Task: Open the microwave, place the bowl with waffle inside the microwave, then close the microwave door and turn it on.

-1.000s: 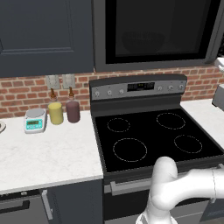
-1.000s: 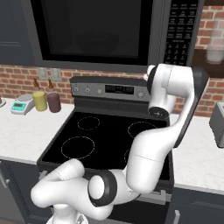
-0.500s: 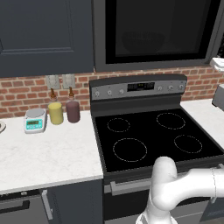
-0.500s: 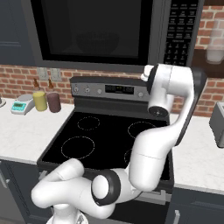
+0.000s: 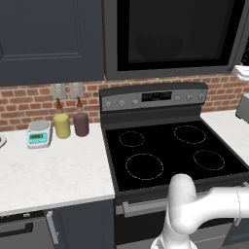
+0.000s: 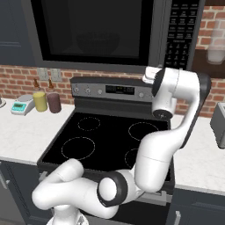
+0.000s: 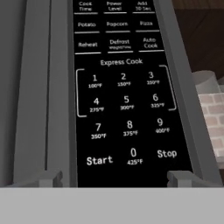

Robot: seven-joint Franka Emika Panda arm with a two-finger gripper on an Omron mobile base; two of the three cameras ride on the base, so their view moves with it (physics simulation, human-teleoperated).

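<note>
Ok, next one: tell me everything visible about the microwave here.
The microwave is a wide dark grey box mounted above the stove, with dark cabinets beside it. Its door is shut, and through the black glass a bowl shows faintly inside. On its right a black control panel carries white labels: presets such as Popcorn and Reheat, an Express Cook number pad, Start and Stop. The open gripper faces this panel near Start, not visibly touching it.

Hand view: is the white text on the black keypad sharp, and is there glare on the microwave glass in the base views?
Hand view: black keypad labels readable, slightly soft. Left base view: black glass microwave door dim, no glare, a bowl shape faint behind it. Right base view: the same.
</note>
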